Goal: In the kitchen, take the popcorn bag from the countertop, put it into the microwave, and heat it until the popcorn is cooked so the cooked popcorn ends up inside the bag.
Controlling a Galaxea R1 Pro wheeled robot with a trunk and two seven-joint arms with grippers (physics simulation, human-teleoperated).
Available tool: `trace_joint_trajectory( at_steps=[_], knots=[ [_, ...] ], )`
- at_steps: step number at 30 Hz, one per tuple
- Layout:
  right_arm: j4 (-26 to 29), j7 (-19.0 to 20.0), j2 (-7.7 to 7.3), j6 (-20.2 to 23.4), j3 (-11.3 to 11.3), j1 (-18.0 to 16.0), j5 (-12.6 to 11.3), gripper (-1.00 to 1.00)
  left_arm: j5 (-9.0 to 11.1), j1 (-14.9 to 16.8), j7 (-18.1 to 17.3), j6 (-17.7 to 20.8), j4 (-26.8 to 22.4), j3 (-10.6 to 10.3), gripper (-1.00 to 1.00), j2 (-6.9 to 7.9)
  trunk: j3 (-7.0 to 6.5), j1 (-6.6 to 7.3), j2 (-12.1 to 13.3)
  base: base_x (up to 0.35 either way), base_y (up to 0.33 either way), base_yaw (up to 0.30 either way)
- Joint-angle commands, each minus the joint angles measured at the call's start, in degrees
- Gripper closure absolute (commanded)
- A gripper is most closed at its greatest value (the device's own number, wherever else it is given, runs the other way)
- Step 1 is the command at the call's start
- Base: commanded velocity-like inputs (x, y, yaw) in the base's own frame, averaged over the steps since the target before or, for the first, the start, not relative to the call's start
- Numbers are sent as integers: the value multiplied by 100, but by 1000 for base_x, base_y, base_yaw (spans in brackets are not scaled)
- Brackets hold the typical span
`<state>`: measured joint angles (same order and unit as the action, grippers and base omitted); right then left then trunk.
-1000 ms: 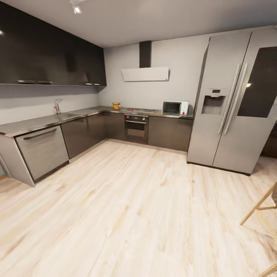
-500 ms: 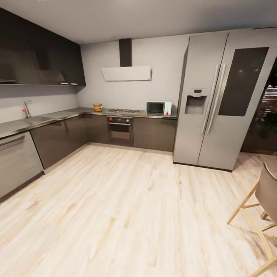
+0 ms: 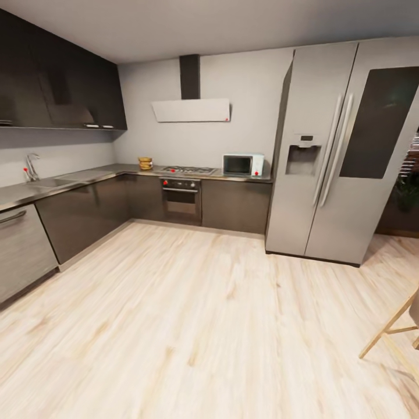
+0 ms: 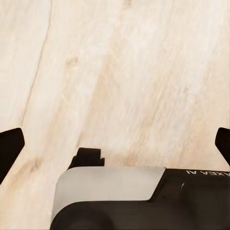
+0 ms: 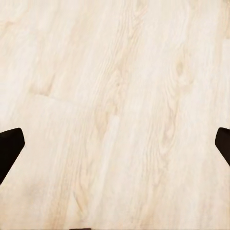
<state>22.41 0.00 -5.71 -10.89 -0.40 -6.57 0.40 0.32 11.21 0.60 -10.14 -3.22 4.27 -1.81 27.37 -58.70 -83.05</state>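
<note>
countertop (image 3: 87, 174): grey, runs along the left wall and round the corner
popcorn bag (image 3: 145, 163): sits on it, left of the hob
microwave (image 3: 242, 164): beside the fridge (image 3: 343, 151)
left gripper (image 4: 115, 143): wide open, empty, over the floor (image 3: 203, 320)
right gripper (image 5: 115, 143): same deal

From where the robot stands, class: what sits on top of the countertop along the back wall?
On the countertop: popcorn bag, gas hob, microwave. The microwave's inside is hidden behind its dark door.
</note>
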Motion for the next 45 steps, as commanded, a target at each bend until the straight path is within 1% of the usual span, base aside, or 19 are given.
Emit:
trace_joint_trajectory(
  at_steps=[1,6,12,22,30,33,34,36,37,39,40,41,42,44,45],
  knots=[
    [-3,0,0,-18,-4,-3,4,-100,3,4,1,-18,5,39,-100,-3,6,-3,-3,340,182,0],
    [-2,0,0,-18,-4,-2,4,-100,-1,4,1,-17,5,39,-100,-3,6,-3,-3,340,147,0],
    [0,0,0,-18,-4,-2,4,-100,1,-4,1,-20,5,39,-100,-3,6,-3,-3,342,12,-2],
    [-1,0,0,-18,-4,-2,4,-100,3,-5,1,-24,5,39,-100,0,6,-3,-3,343,74,-247],
    [-1,0,-3,-18,-6,-4,4,-100,2,-11,1,-23,5,39,-100,-3,6,-3,-3,333,174,-41],
    [79,6,-5,-10,-31,-14,-15,-100,3,-13,1,-24,5,36,-100,-3,6,-3,-3,77,45,-1],
    [216,14,-1,7,-34,-47,-19,-100,-2,-14,1,-24,5,33,-100,-3,6,-3,-3,24,14,0],
    [746,16,31,40,-37,-183,-33,-100,-5,-14,1,-24,5,31,-100,-8,6,-3,-3,10,6,0],
    [1169,9,46,64,-43,-256,-54,-100,-5,-14,1,-24,5,31,-100,-10,6,-3,-3,4,2,0],
    [1820,-1,62,112,-55,-398,-72,-100,-6,-14,1,-24,5,29,-100,-11,6,-3,-3,2,1,0],
    [1965,-3,67,130,-57,-440,-74,-100,-6,-14,1,-24,5,28,-100,-11,6,-3,-3,1,1,0],
    [2226,-5,80,177,-60,-532,-78,-100,-6,-14,1,-24,5,25,-100,-12,6,-3,-3,0,0,0],
    [2530,-7,130,274,-63,-709,-81,-100,-9,-14,1,-24,5,19,-100,-12,6,-3,-3,0,0,0],
    [2770,-20,219,498,-61,-1048,-77,-100,-12,-14,0,-24,5,15,-100,-12,6,-3,-3,0,0,0],
    [2873,-93,279,906,-69,-1491,-77,-100,-14,-10,1,-24,5,10,-100,-12,6,-3,-3,0,0,0]
  ],
)
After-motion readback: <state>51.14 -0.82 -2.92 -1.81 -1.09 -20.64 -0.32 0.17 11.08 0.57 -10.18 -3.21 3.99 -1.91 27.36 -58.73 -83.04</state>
